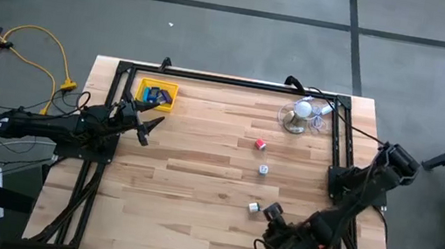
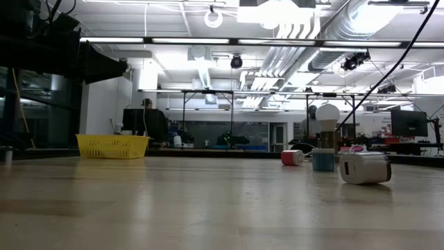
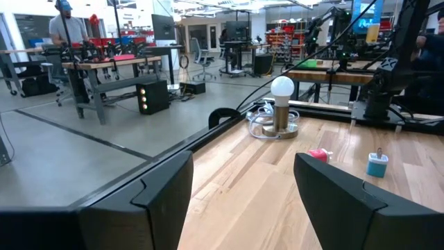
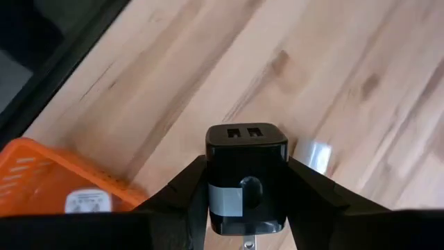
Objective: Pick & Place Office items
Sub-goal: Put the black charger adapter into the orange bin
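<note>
My right gripper [image 1: 273,212] is shut on a black charger block [image 4: 246,173] above the table's near right part, beside the orange tray [image 4: 35,173]. A white piece [image 4: 86,201] lies in that tray. On the wood lie a white item [image 1: 253,207], a pale blue item [image 1: 262,170] and a red item [image 1: 260,144]. My left gripper [image 3: 236,187] stands open and level at the far left, next to the yellow tray [image 1: 156,94], which holds blue pieces. My right gripper pinches the black charger block by its two opposite sides [image 4: 214,187] between its two fingers [image 4: 309,194]. The fingers slant down from above. The block is lifted clear of the table; its face with two ports [image 4: 244,132] points away from the wrist.
A white ball-shaped object [image 1: 302,112] on a stand with a clear wiry tangle sits at the far right. A black frame [image 1: 238,81] runs along the table's far and side edges. Bare wood [image 1: 195,191] stretches across the middle and near left.
</note>
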